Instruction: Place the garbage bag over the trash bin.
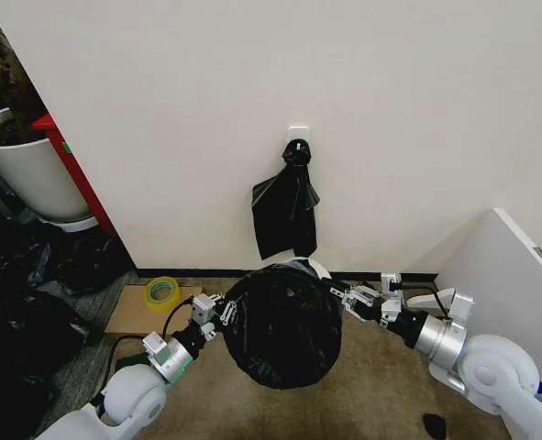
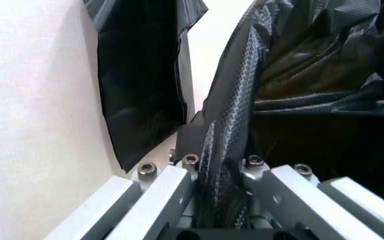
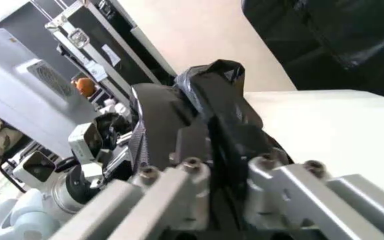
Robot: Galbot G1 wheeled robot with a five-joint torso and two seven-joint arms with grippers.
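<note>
Against the wall's foot, one garbage bag (image 1: 284, 325) covers one trash bin (image 1: 315, 267); left gripper (image 1: 217, 310) and right gripper (image 1: 351, 298) each pinch its opposite edges.

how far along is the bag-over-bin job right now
Done: the garbage bag is spread wide over the trash bin, hiding all but a sliver of rim by the wall. In hand: the left gripper and right gripper each pinch an opposite edge. Left: letting go; how far down it reaches is hidden.

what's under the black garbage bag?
Thin glossy black garbage bag, gripped by both end effectors, hides most of the round off-white plastic trash bin; a sliver of rim shows. Inside is covered.
</note>
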